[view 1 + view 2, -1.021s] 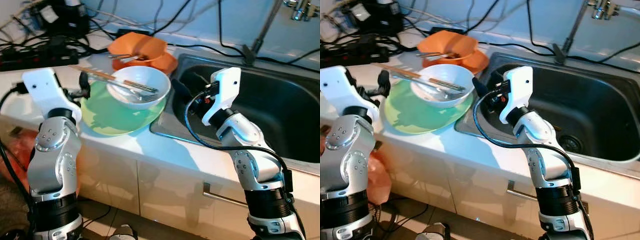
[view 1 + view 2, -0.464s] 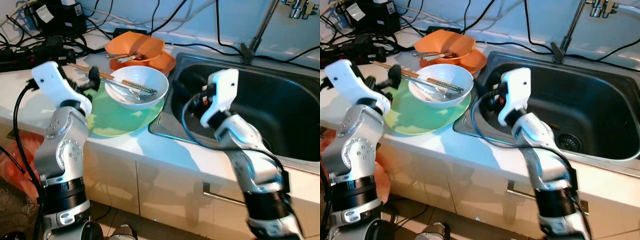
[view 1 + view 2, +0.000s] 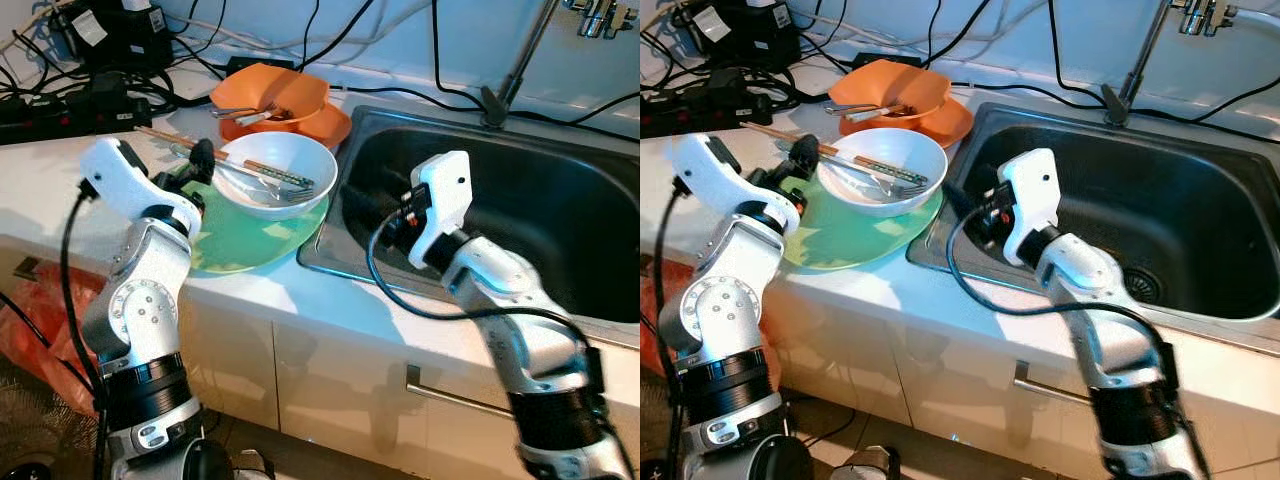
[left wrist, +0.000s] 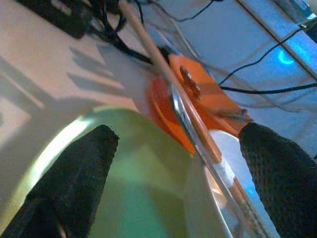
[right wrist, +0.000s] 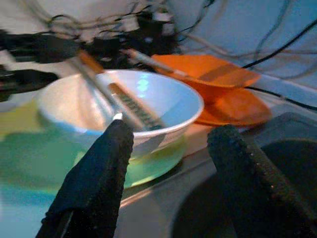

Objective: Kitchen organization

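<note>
Left gripper [image 4: 173, 163] spread apart at green plate [image 3: 250, 235] rim, beside white bowl [image 3: 275, 172] holding chopsticks [image 3: 230, 160]. Right gripper [image 5: 166, 163] parted right of bowl, over sink [image 3: 560, 220]. Behind bowl, orange dishes [image 3: 285, 100].

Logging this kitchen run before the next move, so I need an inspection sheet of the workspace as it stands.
Surface: white counter beside a dark steel sink.
Job's things: white bowl holding chopsticks and a fork, standing on a green plate; orange bowl on an orange plate behind.
Clutter: red-orange plastic bag by the cupboard at left; black adapters at the counter's back left.
Grippers: left gripper open, at the green plate's edge by the chopsticks; right gripper open, at the sink's rim facing the white bowl.
Cables: black cables and a power strip at the counter's back.
Surroundings: tap above the sink, cupboard handle below.
</note>
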Available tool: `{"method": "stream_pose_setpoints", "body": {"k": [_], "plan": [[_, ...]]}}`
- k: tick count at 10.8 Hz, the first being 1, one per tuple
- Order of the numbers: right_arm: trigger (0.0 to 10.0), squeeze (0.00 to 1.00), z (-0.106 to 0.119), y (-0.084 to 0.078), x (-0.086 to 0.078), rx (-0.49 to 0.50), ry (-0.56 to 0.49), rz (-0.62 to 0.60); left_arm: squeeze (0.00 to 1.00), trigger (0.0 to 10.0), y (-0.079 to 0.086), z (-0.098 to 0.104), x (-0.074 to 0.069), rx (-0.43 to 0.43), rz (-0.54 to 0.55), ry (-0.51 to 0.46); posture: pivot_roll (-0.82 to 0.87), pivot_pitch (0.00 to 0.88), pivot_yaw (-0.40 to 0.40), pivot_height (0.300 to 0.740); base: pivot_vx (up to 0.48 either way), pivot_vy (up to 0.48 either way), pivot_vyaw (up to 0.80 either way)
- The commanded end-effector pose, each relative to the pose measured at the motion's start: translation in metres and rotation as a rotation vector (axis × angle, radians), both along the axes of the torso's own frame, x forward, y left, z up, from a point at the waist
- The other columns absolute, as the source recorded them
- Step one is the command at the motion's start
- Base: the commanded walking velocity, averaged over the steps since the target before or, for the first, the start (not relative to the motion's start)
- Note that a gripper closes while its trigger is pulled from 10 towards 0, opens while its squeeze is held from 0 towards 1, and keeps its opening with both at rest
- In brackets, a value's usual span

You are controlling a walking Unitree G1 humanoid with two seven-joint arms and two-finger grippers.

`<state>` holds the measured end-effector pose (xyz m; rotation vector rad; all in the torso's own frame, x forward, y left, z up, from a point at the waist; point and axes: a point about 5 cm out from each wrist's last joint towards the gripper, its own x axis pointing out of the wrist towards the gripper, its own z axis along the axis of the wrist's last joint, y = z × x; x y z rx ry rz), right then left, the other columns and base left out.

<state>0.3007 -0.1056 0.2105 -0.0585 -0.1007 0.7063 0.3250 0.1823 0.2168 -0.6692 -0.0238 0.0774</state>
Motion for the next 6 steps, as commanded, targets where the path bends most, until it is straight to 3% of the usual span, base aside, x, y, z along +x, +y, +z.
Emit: {"method": "stream_pose_setpoints", "body": {"k": [1,5,6], "plan": [[10.0,0.00,-0.0027,0.0005,-0.0076,-0.014,0.020,0.048,0.00,10.0,-0.0045,0.0018,0.0030,-0.044,-0.024,0.012,0.11,0.071,-0.021,0.740,0.000,0.000,0.00],[10.0,0.00,-0.0043,-0.0013,-0.0105,-0.011,0.041,0.045,0.00,10.0,-0.0057,0.0069,0.0069,-0.073,-0.050,-0.001,0.10,0.070,-0.018,0.740,0.000,0.000,0.00],[10.0,0.00,-0.0037,0.0004,-0.0113,-0.005,0.039,0.055,0.00,10.0,-0.0048,0.0073,0.0072,-0.074,-0.045,-0.001,0.10,0.070,-0.018,0.740,0.000,0.000,-0.44]]}}
